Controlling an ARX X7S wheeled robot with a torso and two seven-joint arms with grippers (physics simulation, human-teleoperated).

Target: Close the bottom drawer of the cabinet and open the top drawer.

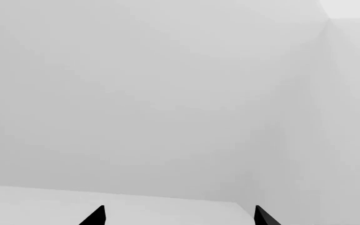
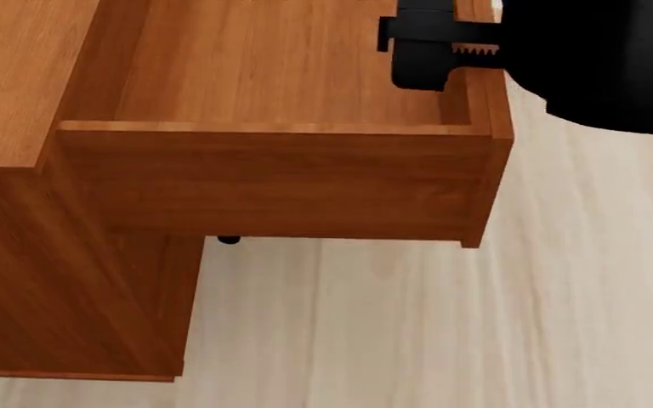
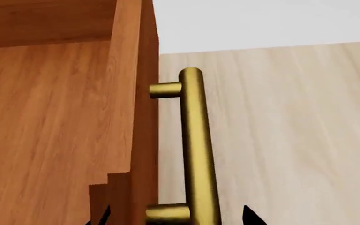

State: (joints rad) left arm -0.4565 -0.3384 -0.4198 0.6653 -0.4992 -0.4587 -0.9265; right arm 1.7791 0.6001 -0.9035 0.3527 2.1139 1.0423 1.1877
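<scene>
Wood, brass, matt black.
Reddish-brown satin wood-grain top drawer [image 2: 269, 183]; polished brass handle [image 3: 196, 150]; pale matt plank floor [image 2: 508, 323]; matt black right tool [image 2: 434, 51].

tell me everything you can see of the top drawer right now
The top drawer is a plain reddish-brown wood-grain box, pulled well out of the cabinet and empty as far as its floor shows. In the right wrist view, a brass bar handle stands off its front panel on two short posts. The right gripper has a fingertip on either side of the front panel and handle, though contact cannot be confirmed. In the head view the black arm covers part of the drawer's front panel.
</scene>
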